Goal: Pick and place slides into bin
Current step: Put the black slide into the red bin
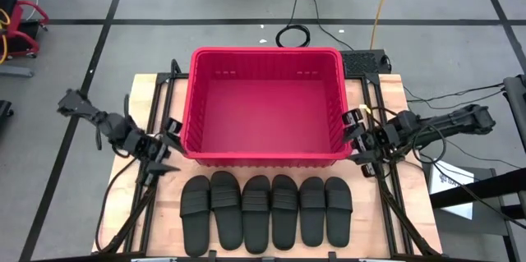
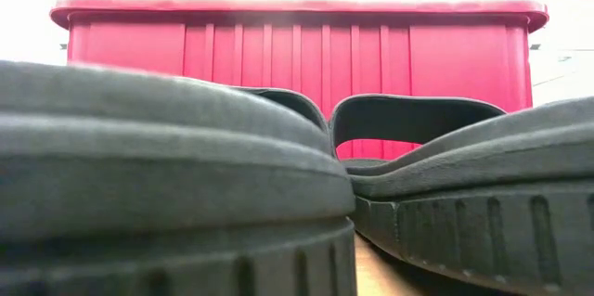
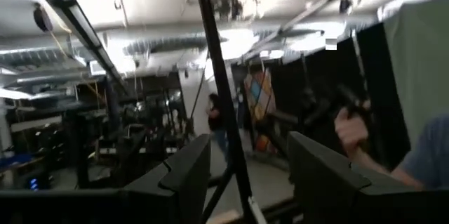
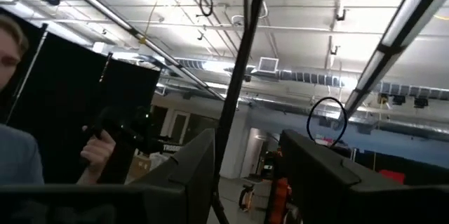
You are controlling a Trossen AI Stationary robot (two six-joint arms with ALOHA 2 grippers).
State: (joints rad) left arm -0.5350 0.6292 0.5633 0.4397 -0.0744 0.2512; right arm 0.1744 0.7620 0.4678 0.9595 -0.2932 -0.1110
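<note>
Several matching black slides lie side by side in a row on the wooden table near its front edge, soles down; they fill the low view. The empty red bin stands behind them at the table's middle, seen as a ribbed red wall in the low view. My left gripper is open and empty beside the bin's left wall, raised and pointing upward into the room. My right gripper is open and empty beside the bin's right wall, also pointing upward.
A black metal frame runs along the table's left and right sides. Cables lie on the floor behind the bin. In the wrist views a person holding a handle shows in the room.
</note>
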